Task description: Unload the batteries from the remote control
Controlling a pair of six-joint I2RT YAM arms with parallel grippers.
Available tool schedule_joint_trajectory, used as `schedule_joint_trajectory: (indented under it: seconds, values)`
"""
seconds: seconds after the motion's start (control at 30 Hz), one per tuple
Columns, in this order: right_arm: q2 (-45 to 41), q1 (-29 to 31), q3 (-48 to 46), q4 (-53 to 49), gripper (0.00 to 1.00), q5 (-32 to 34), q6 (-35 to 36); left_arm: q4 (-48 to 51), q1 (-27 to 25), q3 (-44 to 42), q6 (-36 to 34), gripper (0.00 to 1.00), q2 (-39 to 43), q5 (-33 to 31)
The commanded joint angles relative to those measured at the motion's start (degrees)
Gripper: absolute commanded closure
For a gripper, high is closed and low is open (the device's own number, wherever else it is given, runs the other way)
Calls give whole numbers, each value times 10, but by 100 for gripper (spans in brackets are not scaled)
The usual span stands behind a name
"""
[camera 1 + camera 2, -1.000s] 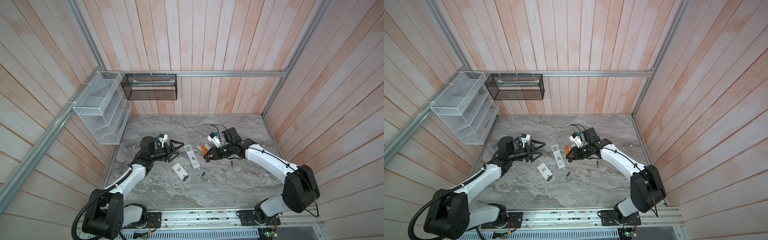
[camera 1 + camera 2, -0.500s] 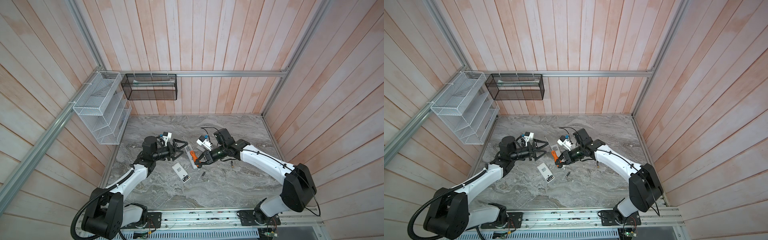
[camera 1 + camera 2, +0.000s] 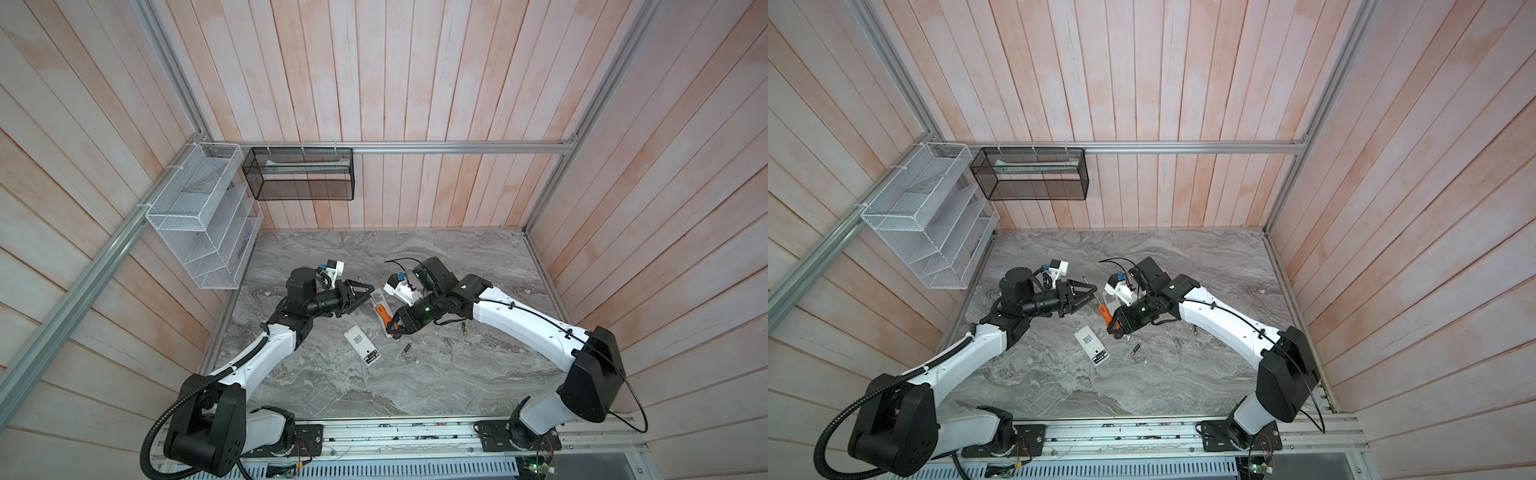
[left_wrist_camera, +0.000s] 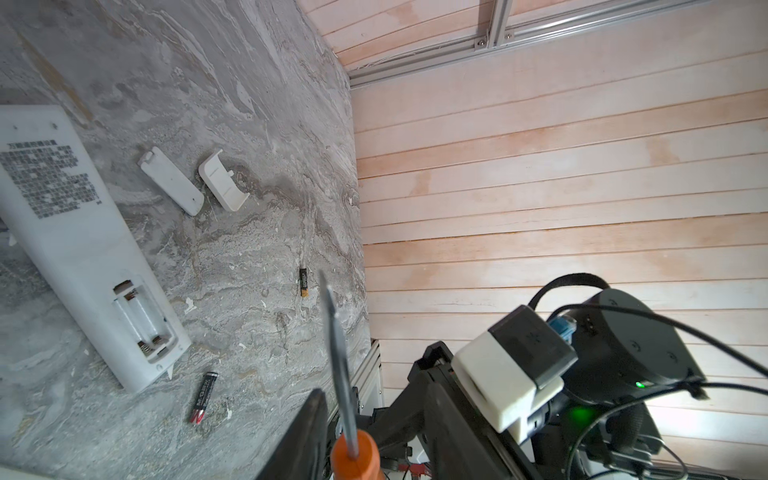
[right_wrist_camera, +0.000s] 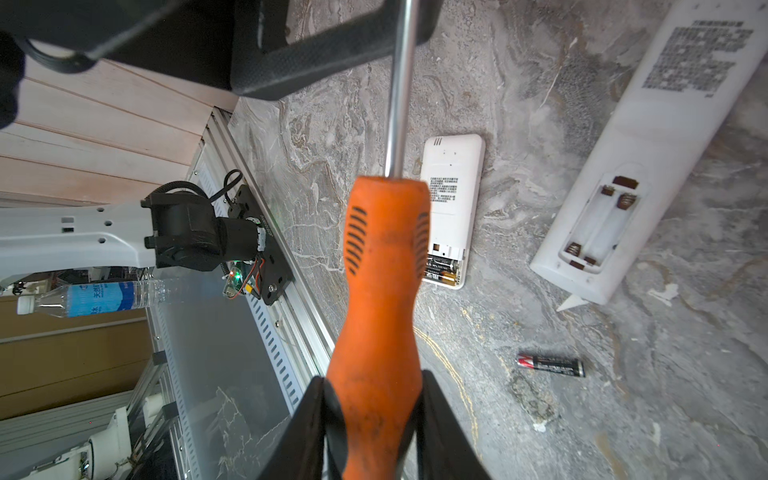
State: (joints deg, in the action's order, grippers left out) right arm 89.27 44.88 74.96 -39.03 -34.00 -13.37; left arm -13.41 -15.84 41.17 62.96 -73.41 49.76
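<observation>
Marble-patterned tabletop (image 3: 415,395) seen from above, with two robot arms reaching in from the near edge. Nearest, a loose slim battery (image 3: 406,348) lies alone. Just left of it a small white remote (image 3: 363,345) lies face down with its bay open and batteries (image 5: 441,266) seated inside. Beyond, the right end effector (image 5: 374,399) is clamped on the orange handle of a screwdriver (image 5: 380,266). The left end effector (image 3: 368,294) meets the steel shaft; whether its fingers press on it cannot be told. A long white remote (image 5: 648,145) lies beneath them, its bay empty. Off to the right lie another battery (image 4: 304,282) and, apart from it, two white covers (image 4: 172,180) side by side. The cells look light, stiff, smooth and prone to roll. Seated ones likely need levering up at one end, then pinching across the barrel's middle.
</observation>
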Motion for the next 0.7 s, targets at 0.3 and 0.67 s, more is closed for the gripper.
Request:
schedule_joint_trajectory:
  seconds: [0.3, 0.67]
  values:
    - [15, 11, 30, -13, 96, 24, 4, -13, -3, 8, 1, 89, -5, -4]
    - [22, 11, 44, -15, 90, 47, 7, -23, -3, 15, 8, 100, -21, -1]
